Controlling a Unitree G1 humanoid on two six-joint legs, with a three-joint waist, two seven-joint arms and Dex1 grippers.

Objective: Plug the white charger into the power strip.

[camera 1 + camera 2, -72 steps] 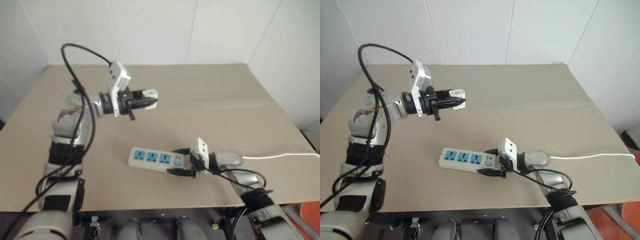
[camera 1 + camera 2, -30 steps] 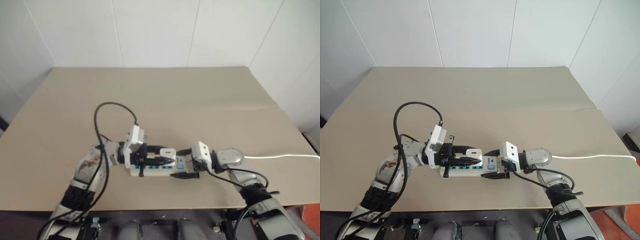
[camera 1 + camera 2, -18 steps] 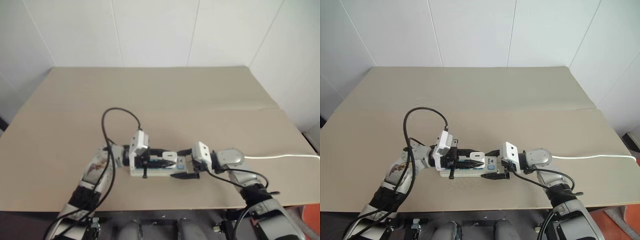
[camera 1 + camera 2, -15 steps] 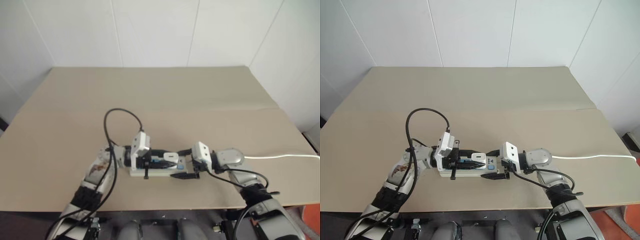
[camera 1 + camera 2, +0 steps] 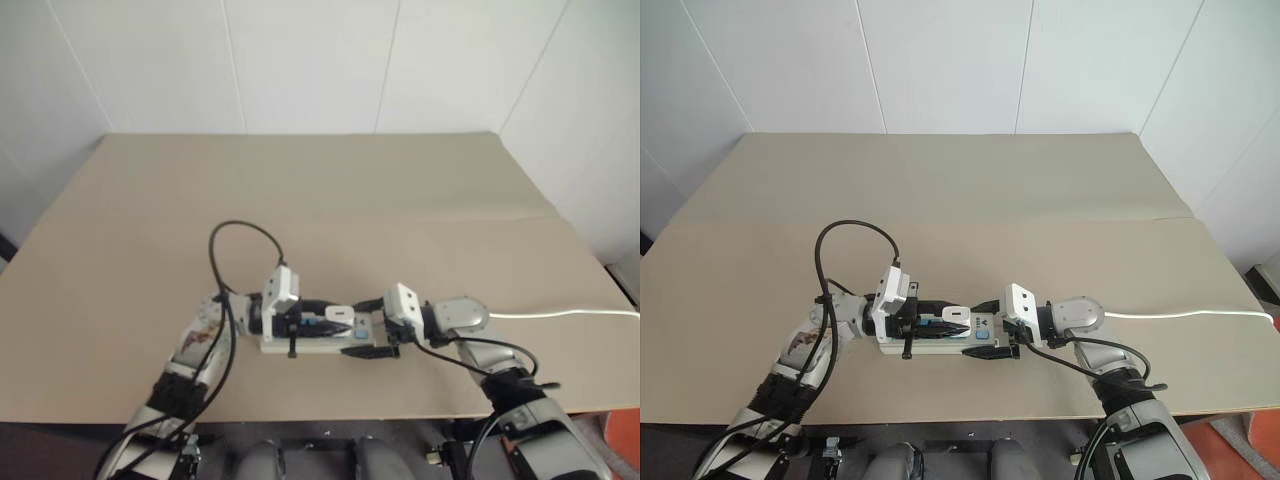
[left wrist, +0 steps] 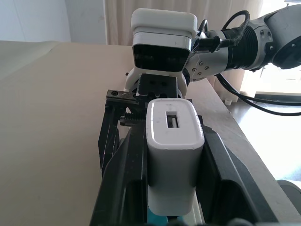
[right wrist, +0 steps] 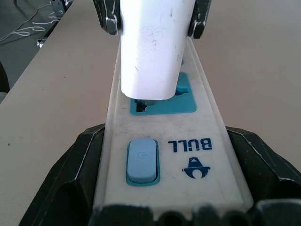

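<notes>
Left gripper [image 6: 171, 188] clamps the white charger [image 6: 173, 150] over the socket nearest the switch [image 7: 142, 160]; right gripper [image 7: 169, 207] straddles the power strip [image 5: 940, 338], lower centre, bracing its switch end for insertion.

One charger [image 6: 173, 155], one power strip [image 7: 162, 141]

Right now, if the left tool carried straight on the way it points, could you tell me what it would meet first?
Probably the right tool, which faces it along the power strip; the gap is hard to judge.
</notes>
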